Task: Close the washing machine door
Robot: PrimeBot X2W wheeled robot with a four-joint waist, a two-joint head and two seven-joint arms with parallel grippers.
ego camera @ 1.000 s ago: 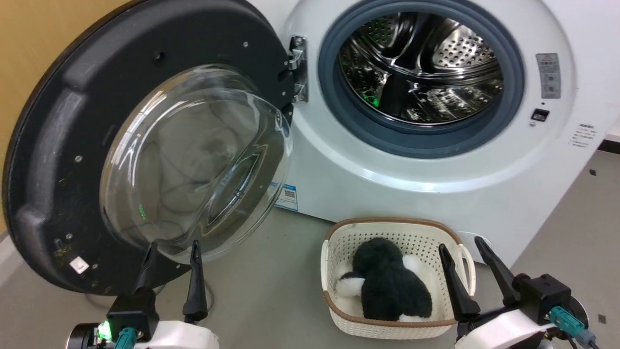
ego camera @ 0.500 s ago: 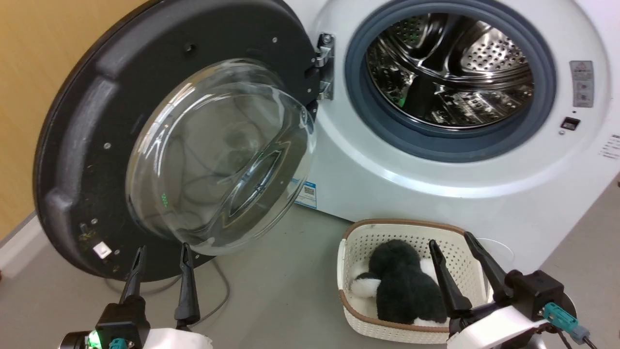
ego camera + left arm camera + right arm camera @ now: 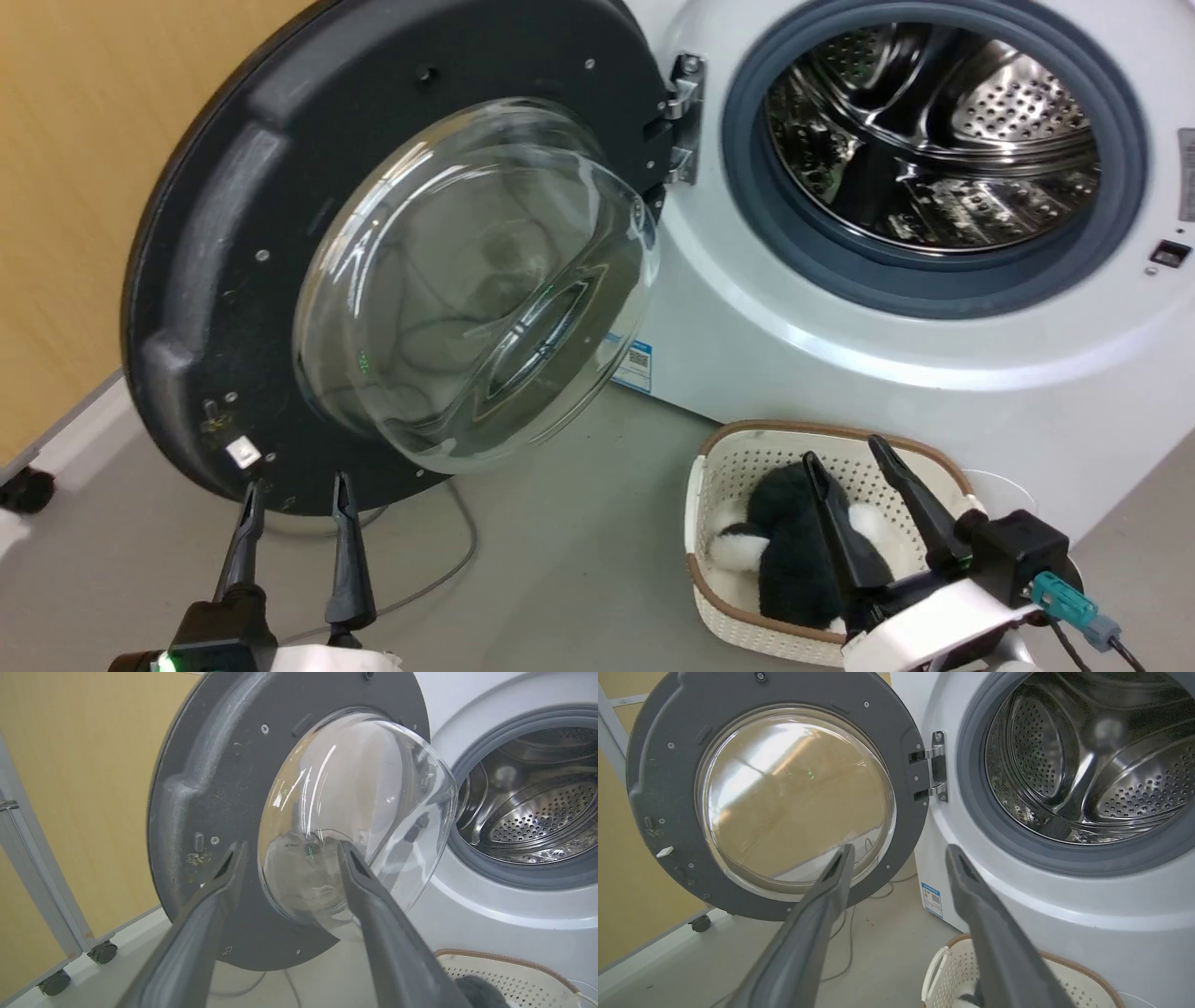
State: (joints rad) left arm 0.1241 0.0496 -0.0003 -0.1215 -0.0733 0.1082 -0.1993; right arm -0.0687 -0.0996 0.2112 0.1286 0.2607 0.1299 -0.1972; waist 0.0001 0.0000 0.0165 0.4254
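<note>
The washing machine door (image 3: 215, 233) stands swung wide open to the left of the white washing machine (image 3: 840, 364), its clear domed glass (image 3: 476, 280) bulging toward me. The steel drum (image 3: 934, 131) is exposed behind the grey rubber ring. The door (image 3: 210, 788) and the drum (image 3: 532, 812) are also in the left wrist view; the door (image 3: 658, 756) shows face-on in the right wrist view. My left gripper (image 3: 294, 490) is open just below the door's lower rim, not touching it. My right gripper (image 3: 845, 448) is open above the basket, holding nothing.
A cream perforated basket (image 3: 724, 467) with a black-and-white plush toy (image 3: 794, 560) sits on the floor before the machine. A grey cable (image 3: 448, 569) lies on the floor under the door. A yellow wall (image 3: 75, 187) and a caster (image 3: 23, 490) are at the left.
The whole head view has shifted right, so the camera has turned left. Both grippers sit at about the same height in the picture and stay open. The door remains wide open.
</note>
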